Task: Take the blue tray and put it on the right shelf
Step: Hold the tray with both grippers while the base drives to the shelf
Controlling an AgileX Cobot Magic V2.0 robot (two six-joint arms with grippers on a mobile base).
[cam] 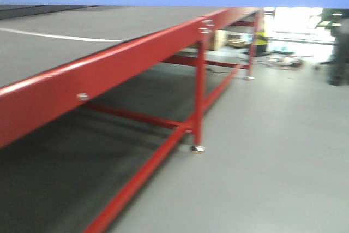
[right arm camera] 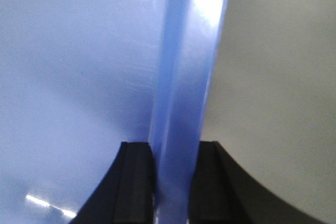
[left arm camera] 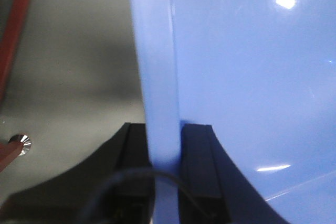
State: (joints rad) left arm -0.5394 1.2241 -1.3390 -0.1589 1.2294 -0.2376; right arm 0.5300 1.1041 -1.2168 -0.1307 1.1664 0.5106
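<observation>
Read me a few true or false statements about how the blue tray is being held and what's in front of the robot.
1. The left gripper has its fingers shut on the rim of the blue tray. True.
2. The right gripper is open and holds nothing. False: its fingers pinch the tray's rim too.
3. The table in the front view has a red frame. True.
4. The tray lies flat on the table's mat. False: it is held clear of it, showing as a blue band across the top of the front view.
5. A steel shelf stands straight ahead. False: only the table, grey floor and a blurred background show.
</observation>
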